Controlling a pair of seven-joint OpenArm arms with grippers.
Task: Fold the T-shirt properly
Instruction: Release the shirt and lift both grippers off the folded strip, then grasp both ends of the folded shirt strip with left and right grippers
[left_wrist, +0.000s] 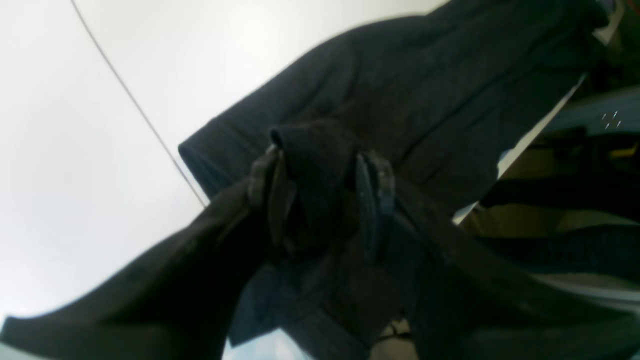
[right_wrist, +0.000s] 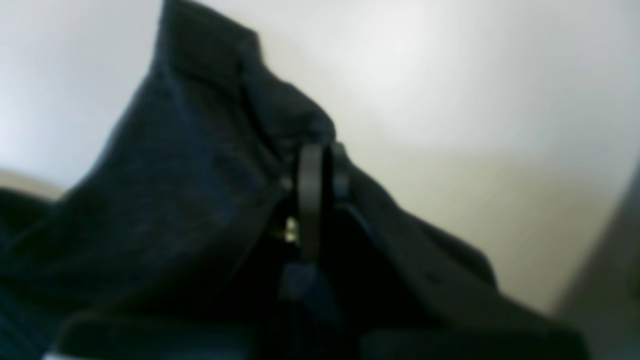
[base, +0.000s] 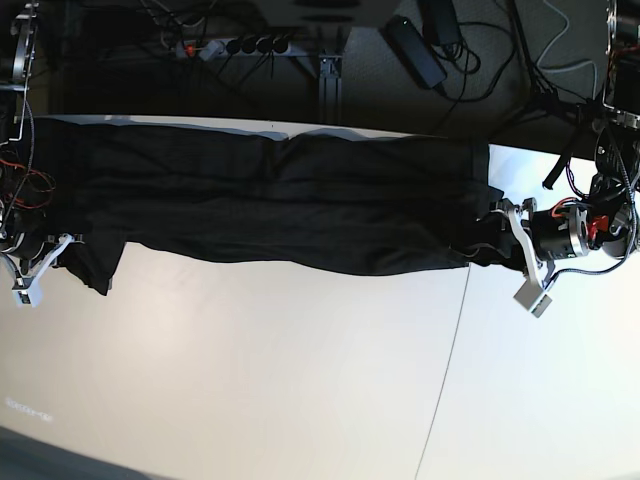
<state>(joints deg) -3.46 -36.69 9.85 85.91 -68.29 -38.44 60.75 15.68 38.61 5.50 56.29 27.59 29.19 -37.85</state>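
The black T-shirt (base: 290, 205) is being stretched along the desk's (base: 300, 380) far edge, pinched at one end by the right gripper (right_wrist: 320, 185), so an even fold-over is probably being called for next.

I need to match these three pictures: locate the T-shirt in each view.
Left wrist: T-shirt fills centre and right, a fold seen between the left gripper's open fingers.
Right wrist: it rises from the lower left, pinched by the right gripper.
Base: stretched across the top.
Shared landmark: the white table.
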